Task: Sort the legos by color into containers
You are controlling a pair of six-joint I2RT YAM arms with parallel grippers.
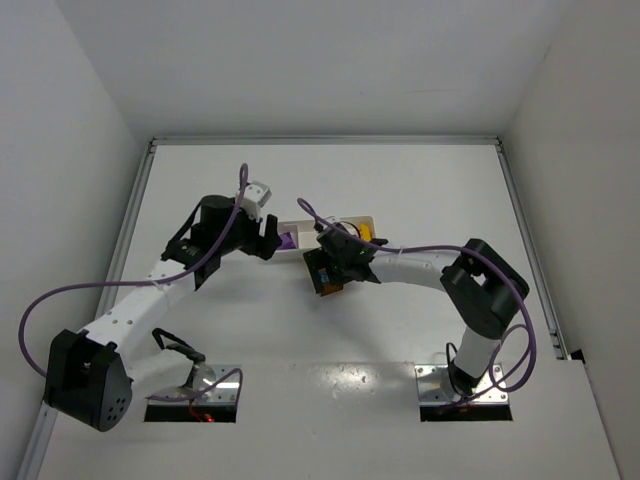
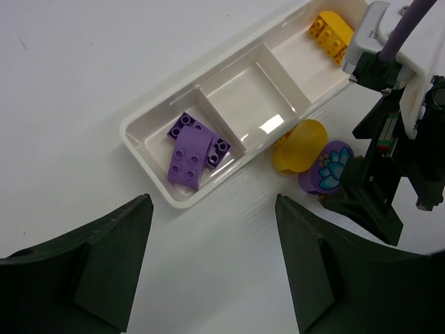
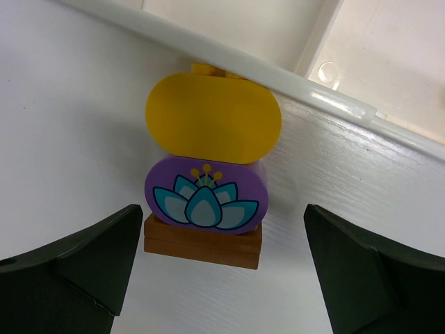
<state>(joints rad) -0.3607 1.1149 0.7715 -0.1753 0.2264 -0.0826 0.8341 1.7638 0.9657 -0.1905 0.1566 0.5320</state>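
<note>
Empty, wide-open left hand [image 2: 208, 268] and right hand [image 3: 222, 268] hover; I see purple bricks [image 2: 189, 154] and a yellow brick [image 2: 331, 32] in the tray [image 2: 129, 132], three pieces [image 3: 203, 196] outside.

You've no words or numbers to read here, only a blue lotus print on the purple lego [image 3: 201, 198], midway between the right fingers [image 3: 76, 264].

In the tray [image 2: 132, 132], two bricks [image 2: 193, 152] occupy one end compartment, one the opposite; three lie just outside.

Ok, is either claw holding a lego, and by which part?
Nothing is held. The left claw and right claw are open; the loose lego cluster lies beside the tray.
</note>
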